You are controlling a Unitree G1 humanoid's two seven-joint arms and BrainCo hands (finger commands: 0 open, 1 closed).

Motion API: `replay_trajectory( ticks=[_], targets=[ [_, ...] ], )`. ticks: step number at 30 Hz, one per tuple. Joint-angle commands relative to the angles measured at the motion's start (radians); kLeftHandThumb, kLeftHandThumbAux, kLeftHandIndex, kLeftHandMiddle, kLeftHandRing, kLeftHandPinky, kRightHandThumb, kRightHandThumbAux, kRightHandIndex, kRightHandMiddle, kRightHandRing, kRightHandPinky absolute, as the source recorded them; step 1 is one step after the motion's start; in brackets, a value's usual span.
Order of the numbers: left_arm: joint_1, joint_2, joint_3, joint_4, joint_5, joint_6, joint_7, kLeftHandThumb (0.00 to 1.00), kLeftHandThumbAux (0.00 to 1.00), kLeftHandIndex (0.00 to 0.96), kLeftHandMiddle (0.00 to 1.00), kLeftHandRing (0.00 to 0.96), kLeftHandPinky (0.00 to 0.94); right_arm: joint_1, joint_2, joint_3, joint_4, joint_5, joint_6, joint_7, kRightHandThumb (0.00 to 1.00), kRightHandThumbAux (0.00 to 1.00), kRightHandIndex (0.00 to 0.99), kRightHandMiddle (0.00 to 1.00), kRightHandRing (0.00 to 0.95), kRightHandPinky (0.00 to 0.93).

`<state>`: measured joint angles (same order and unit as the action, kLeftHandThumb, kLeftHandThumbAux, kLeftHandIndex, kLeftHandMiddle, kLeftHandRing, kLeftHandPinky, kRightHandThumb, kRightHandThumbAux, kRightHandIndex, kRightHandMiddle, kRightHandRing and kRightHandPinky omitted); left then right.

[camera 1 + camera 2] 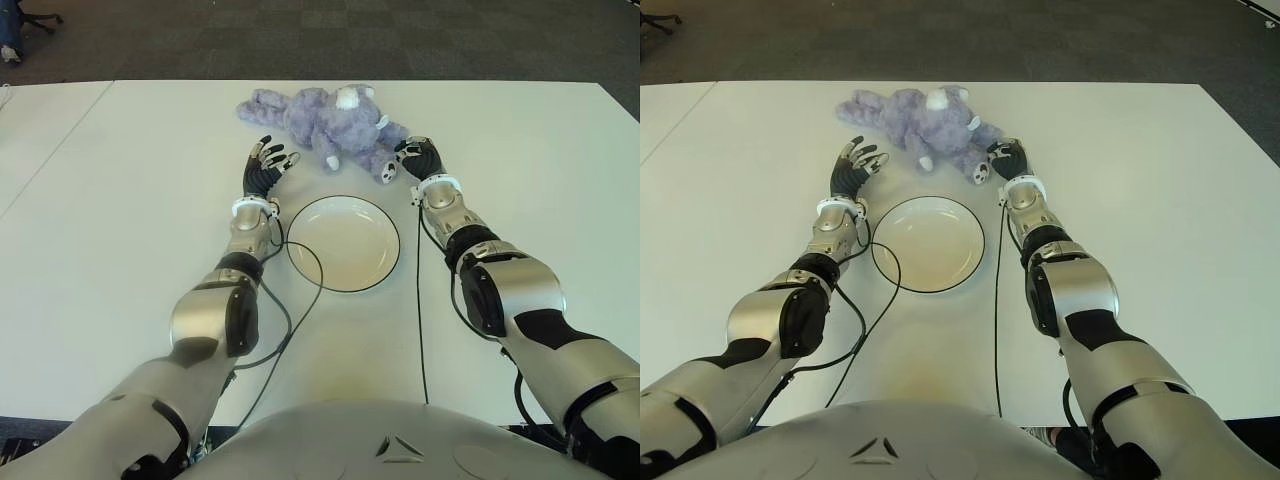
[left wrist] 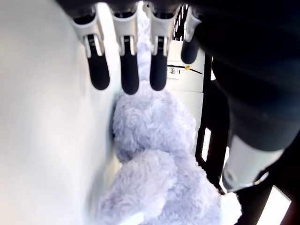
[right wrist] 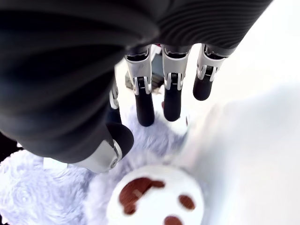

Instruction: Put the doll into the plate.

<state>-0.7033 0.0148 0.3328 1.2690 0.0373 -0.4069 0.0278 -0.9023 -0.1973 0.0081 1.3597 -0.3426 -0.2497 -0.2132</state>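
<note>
A purple plush doll [image 1: 325, 125] lies on its side on the white table [image 1: 120, 220], just beyond the plate. The white plate [image 1: 343, 243] has a dark rim, holds nothing, and sits between my two forearms. My right hand [image 1: 418, 158] is at the doll's near foot. In the right wrist view its fingers [image 3: 144, 105] reach over the furry leg and the thumb sits beside it, above the white sole [image 3: 154, 197]. They have not closed on the leg. My left hand [image 1: 268, 165] is open with its fingers spread, just in front of the doll's left part and apart from it.
Thin black cables [image 1: 300, 290] trail from both wrists across the table beside the plate. A second white table [image 1: 30, 130] adjoins on the left. Dark carpet [image 1: 400, 40] lies past the far edge, close behind the doll.
</note>
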Motion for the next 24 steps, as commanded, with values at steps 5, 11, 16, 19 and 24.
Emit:
replay_trajectory(
  ticks=[5, 11, 16, 19, 24],
  targets=[
    [0.136, -0.030, 0.010, 0.096, -0.010, 0.110, 0.022, 0.000, 0.726, 0.133, 0.241, 0.256, 0.256, 0.049, -0.086, 0.175, 0.024, -0.180, 0.012, -0.030, 0.685, 0.739, 0.396, 0.133, 0.138, 0.205],
    [0.136, -0.039, 0.013, 0.095, -0.014, 0.107, 0.024, 0.000, 0.736, 0.146, 0.253, 0.266, 0.269, 0.082, -0.146, 0.274, 0.029, -0.278, 0.001, -0.064, 0.695, 0.736, 0.397, 0.129, 0.132, 0.190],
    [0.139, -0.046, 0.012, 0.094, -0.013, 0.092, 0.027, 0.000, 0.727, 0.136, 0.245, 0.260, 0.263, 0.086, -0.180, 0.319, 0.033, -0.317, 0.010, -0.073, 0.700, 0.734, 0.398, 0.124, 0.125, 0.178],
    [0.141, -0.050, 0.012, 0.094, -0.013, 0.087, 0.025, 0.000, 0.727, 0.136, 0.246, 0.261, 0.265, 0.084, -0.189, 0.330, 0.034, -0.325, 0.014, -0.074, 0.700, 0.734, 0.398, 0.121, 0.121, 0.177],
    [0.140, -0.057, 0.017, 0.095, -0.017, 0.091, 0.033, 0.000, 0.713, 0.118, 0.236, 0.255, 0.260, 0.080, -0.231, 0.353, 0.035, -0.343, 0.029, -0.071, 0.702, 0.732, 0.398, 0.104, 0.109, 0.165]
  ],
)
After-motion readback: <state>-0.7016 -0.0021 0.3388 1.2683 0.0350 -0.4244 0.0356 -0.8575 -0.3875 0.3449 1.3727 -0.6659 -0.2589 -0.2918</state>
